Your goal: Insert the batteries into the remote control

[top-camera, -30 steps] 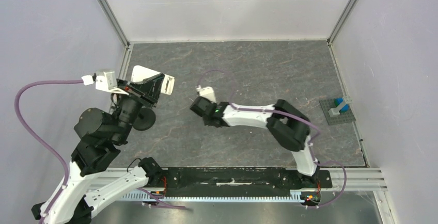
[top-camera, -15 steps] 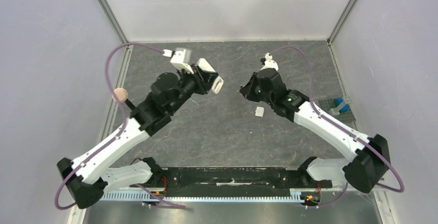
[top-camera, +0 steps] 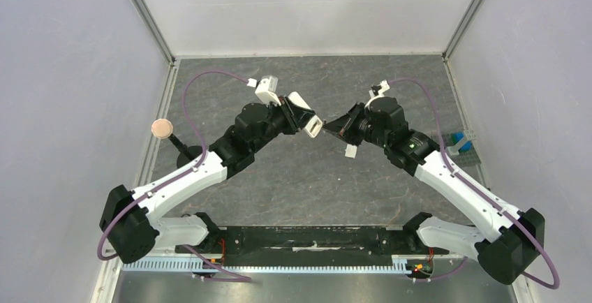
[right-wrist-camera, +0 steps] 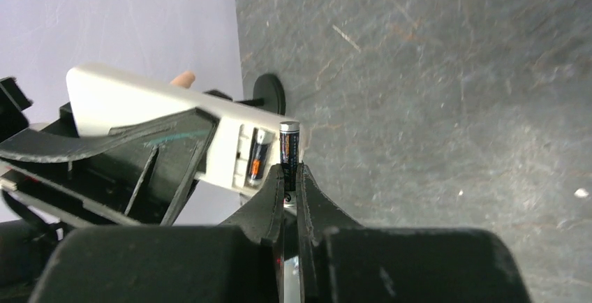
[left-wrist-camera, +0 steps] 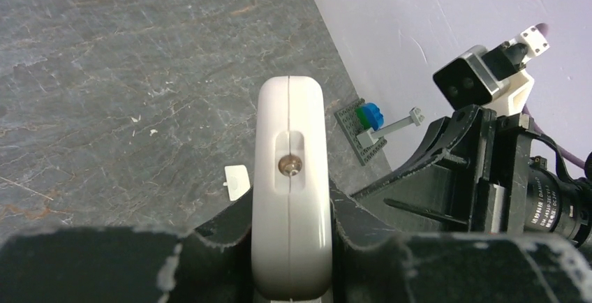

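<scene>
Hands meeting over the grey marbled tabletop (top-camera: pixel 300 191) — remote to battery.
My left hand (left-wrist-camera: pixel 290 209) is clamped on the small white rectangular plastic remote control (left-wrist-camera: pixel 290 128), held in the air mid-table. At its 3 o'clock my right hand (right-wrist-camera: pixel 290 177) is pinched tight on a tiny dark cylindrical battery (right-wrist-camera: pixel 290 146), right beside the open bay — a second battery (right-wrist-camera: pixel 257 156) sits inside. The small white square cover (top-camera: pixel 350 151) lies at 5 o'clock.

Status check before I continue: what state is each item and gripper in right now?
remote control: held in the air, bay open.
left gripper: shut on the remote control.
first battery: seated in the bay.
second battery: pinched beside the bay, not yet in.
right gripper: shut on the second battery.
cover piece: detached, lying on the table.
</scene>
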Controlling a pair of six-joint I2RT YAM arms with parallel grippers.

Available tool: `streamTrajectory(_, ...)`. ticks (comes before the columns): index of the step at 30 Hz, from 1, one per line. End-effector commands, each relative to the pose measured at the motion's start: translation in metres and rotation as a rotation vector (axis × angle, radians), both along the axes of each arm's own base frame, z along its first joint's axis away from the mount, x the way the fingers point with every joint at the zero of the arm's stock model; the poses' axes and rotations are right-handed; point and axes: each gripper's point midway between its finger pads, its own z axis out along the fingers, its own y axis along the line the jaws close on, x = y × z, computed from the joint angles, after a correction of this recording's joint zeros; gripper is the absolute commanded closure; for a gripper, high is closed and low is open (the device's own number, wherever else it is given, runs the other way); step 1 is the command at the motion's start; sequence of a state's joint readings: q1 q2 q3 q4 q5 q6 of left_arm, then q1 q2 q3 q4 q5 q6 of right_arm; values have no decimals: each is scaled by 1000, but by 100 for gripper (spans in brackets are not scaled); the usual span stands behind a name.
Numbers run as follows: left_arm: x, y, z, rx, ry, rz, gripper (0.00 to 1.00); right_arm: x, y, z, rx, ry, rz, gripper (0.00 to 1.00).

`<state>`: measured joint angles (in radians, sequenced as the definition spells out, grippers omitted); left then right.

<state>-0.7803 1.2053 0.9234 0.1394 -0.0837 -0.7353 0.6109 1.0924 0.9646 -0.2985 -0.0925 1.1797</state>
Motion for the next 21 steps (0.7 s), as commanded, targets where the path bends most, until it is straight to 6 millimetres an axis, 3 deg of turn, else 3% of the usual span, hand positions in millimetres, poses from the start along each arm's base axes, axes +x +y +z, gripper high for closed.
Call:
streamTrajectory(1,5,-4,19,-143,-64,-15,98,-14,15,11,151,87,48,100)
streamTrajectory(13,12,-3,16,-207,-95,10,98,-15,18,-12,196,166,22,100)
streamTrajectory(21,15,-2,9,-172,-77,21,98,-2,18,6,204,82,-2,99)
